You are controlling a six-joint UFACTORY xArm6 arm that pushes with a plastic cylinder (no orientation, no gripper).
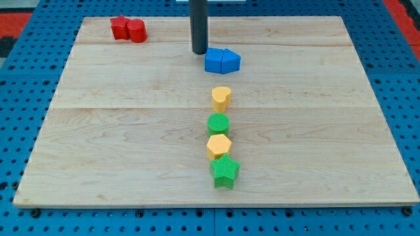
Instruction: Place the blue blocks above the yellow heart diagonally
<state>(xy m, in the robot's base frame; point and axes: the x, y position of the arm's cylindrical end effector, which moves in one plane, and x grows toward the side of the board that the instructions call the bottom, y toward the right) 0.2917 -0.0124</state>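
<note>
While a column of four blocks runs up the middle of the pale wooden counter (118, 144), my tip (200, 52) stands at the far end, just left of the two blue blocks.

Nearest the view's bottom sits the green star (225, 171), touching the yellow hexagon (218, 146), then the green round block (218, 123), then the yellow heart (221, 98) slightly apart. Wide bare wood lies to either side of this column out to the counter's edges. Above the heart, the blue cube-like block (214, 60) and the blue pointed block (231, 60) touch side by side. The end effector is a straight, upright dark rod with nothing to open or close, gripping nothing. Two red blocks (128, 29) huddle near the top left corner.
</note>
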